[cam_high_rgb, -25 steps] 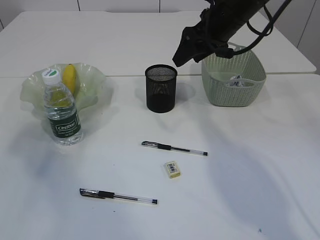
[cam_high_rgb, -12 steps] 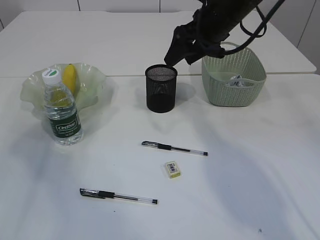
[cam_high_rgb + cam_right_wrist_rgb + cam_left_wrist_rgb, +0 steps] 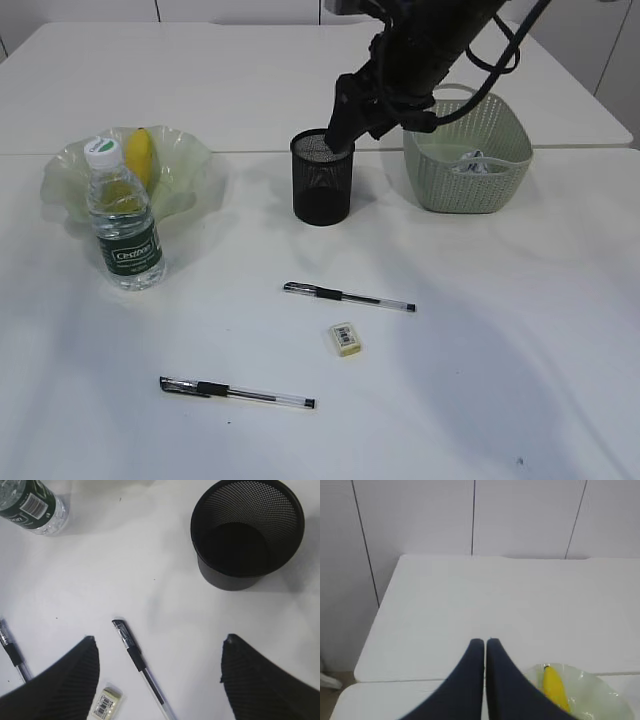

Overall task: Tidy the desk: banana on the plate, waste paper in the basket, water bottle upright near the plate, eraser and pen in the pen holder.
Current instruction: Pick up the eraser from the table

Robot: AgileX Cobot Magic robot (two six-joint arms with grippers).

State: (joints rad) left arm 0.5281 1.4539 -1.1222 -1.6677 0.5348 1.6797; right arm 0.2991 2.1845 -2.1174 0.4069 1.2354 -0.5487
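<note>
- Black mesh pen holder [image 3: 322, 177] stands upright mid-table; the right pincer [image 3: 340, 120] hangs just above its rim, fingers [image 3: 65, 680] spread wide apart, empty.
- Left pincer [image 3: 485, 645]: tips pressed together, holding nothing, raised over the table's far edge.
- Banana [image 3: 139, 155] lies on the plate [image 3: 190, 150]; water bottle [image 3: 123, 218] upright just before it.
- Two pens [image 3: 347, 296] [image 3: 236, 391] and the eraser [image 3: 345, 338] lie on the white table [image 3: 520, 330].
- Crumpled paper [image 3: 472, 162] sits inside the green basket [image 3: 470, 190].

Two pens [image 3: 349, 297] [image 3: 237, 391], one eraser [image 3: 345, 338], one bottle [image 3: 124, 217], seemingly one banana [image 3: 139, 155].
</note>
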